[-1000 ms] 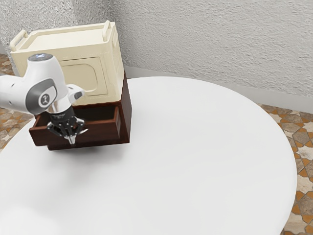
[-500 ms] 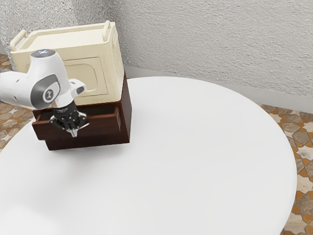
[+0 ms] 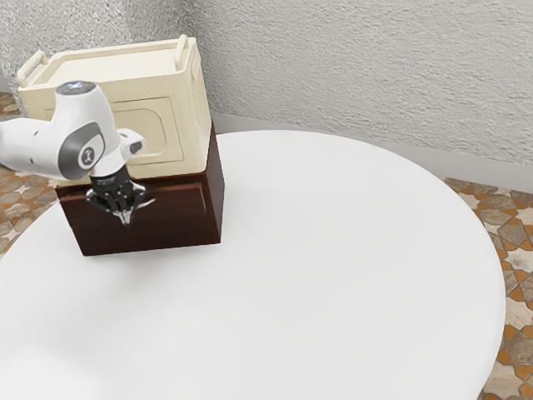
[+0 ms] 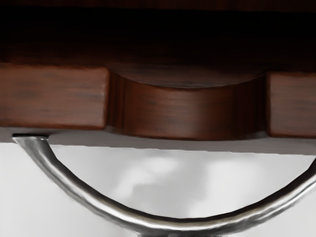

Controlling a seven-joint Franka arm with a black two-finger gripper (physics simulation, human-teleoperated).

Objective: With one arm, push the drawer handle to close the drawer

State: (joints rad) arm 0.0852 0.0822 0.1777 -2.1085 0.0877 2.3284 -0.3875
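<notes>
At the exterior view's left, the white arm (image 3: 23, 148) comes in, its pincer (image 3: 125, 218) at the curved metal handle (image 4: 98, 204); whether it is spread or together I can't tell. The wooden drawer (image 3: 176, 204) is almost in, a dark gap behind its front. The cabinet (image 3: 216, 187) carries a cream box (image 3: 181, 87). Rightward lie the white desk (image 3: 350, 250) and tiled floor (image 3: 515, 242).

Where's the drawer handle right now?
In the exterior view's left half: the handle curves out from the drawer front, right by my gripper.
</notes>
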